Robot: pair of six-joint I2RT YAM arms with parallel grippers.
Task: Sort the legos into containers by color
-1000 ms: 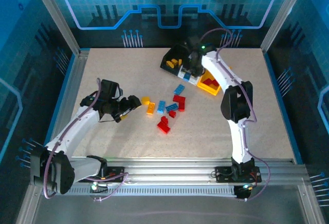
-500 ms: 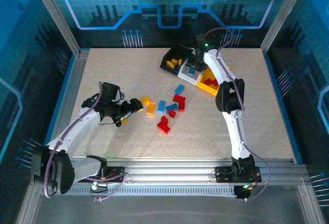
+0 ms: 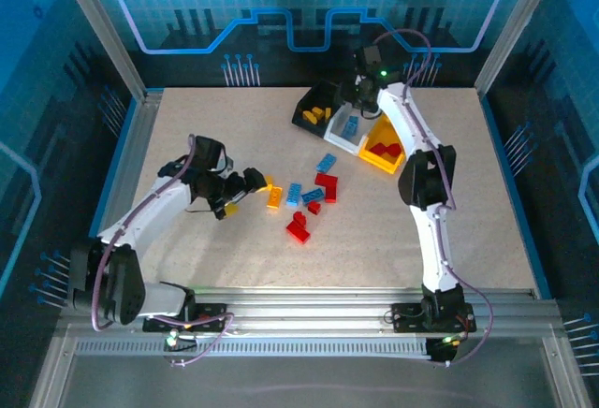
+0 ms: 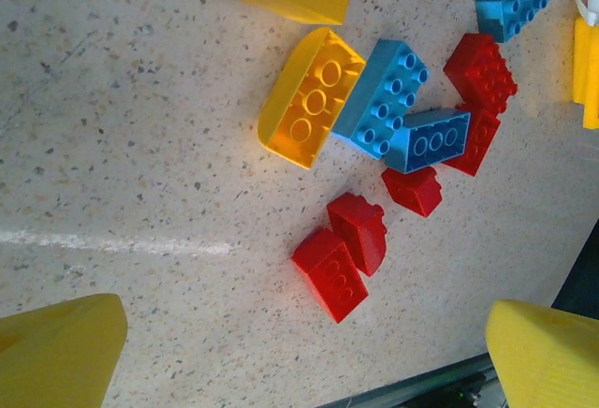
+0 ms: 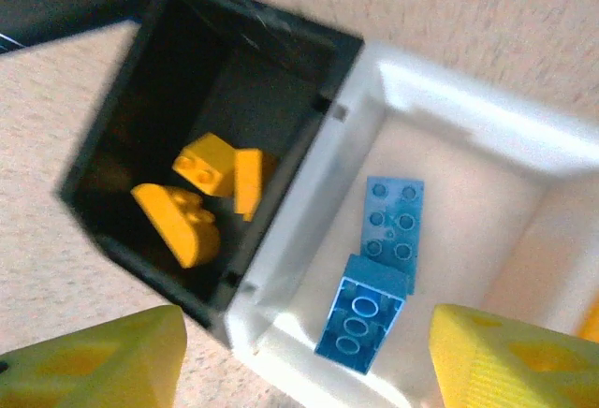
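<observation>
Three bins stand in a row at the back: black (image 3: 316, 109), white (image 3: 348, 130) and yellow (image 3: 384, 153). My right gripper (image 3: 361, 99) hovers open and empty above the black bin (image 5: 234, 90) and white bin (image 5: 468, 183). Yellow bricks (image 5: 201, 197) lie in the black one, and two blue bricks (image 5: 393, 221) (image 5: 360, 324) in the white one. Red bricks (image 3: 382, 151) lie in the yellow bin. My left gripper (image 3: 241, 191) is open just left of the loose pile. Ahead of it are red bricks (image 4: 342, 272), a yellow brick (image 4: 309, 97) and blue bricks (image 4: 379, 99).
The loose pile spreads across the table's middle, from a yellow brick (image 3: 272, 193) to a blue one (image 3: 327, 162) and red ones (image 3: 299, 228). Aluminium frame rails (image 3: 122, 174) border the table on the left and front.
My right gripper has lifted up and back from the white bin, empty. My left gripper has moved right, closer to the yellow brick at the pile's edge.
</observation>
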